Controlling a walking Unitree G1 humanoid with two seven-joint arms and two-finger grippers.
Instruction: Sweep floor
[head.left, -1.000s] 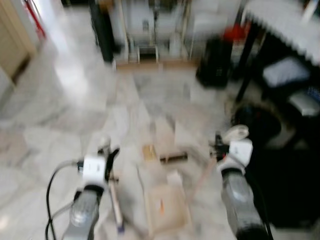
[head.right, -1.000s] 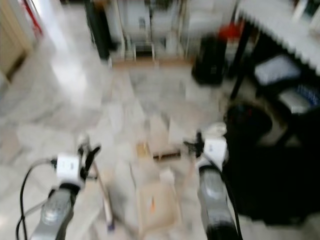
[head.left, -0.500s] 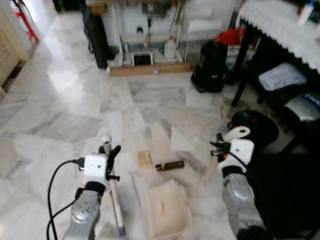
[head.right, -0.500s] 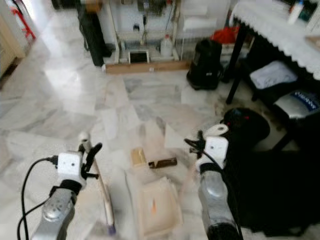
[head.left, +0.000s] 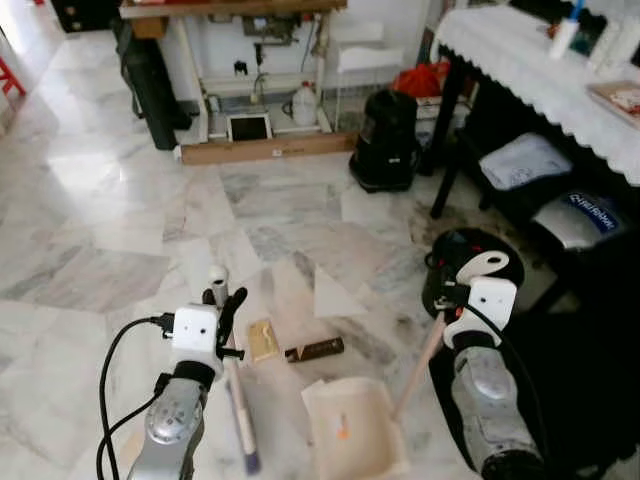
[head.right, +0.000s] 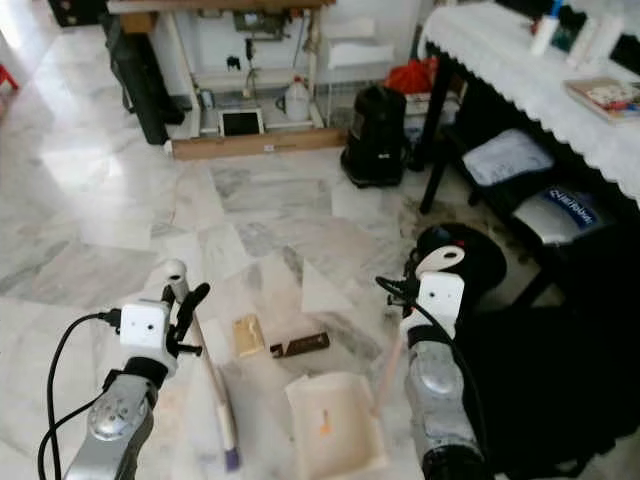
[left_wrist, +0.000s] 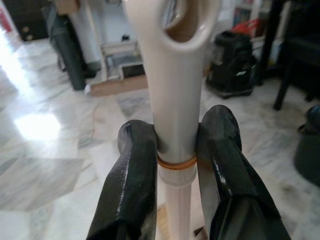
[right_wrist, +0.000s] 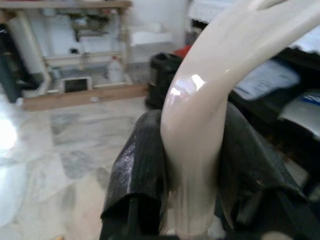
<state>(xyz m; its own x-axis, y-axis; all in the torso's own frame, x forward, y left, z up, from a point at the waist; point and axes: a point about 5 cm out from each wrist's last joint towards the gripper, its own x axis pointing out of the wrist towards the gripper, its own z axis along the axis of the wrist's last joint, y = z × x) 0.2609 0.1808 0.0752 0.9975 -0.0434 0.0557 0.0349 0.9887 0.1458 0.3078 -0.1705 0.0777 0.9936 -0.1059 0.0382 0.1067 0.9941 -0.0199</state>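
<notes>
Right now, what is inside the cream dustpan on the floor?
One small orange scrap lies on the floor of the cream plastic dustpan; the rest looks bare. The near end runs out of frame.

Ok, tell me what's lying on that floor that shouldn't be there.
Two bits of litter lie on the marble floor just beyond the dustpan: a tan flat piece and a dark brown bar-shaped wrapper. A small orange scrap sits inside the dustpan.
</notes>
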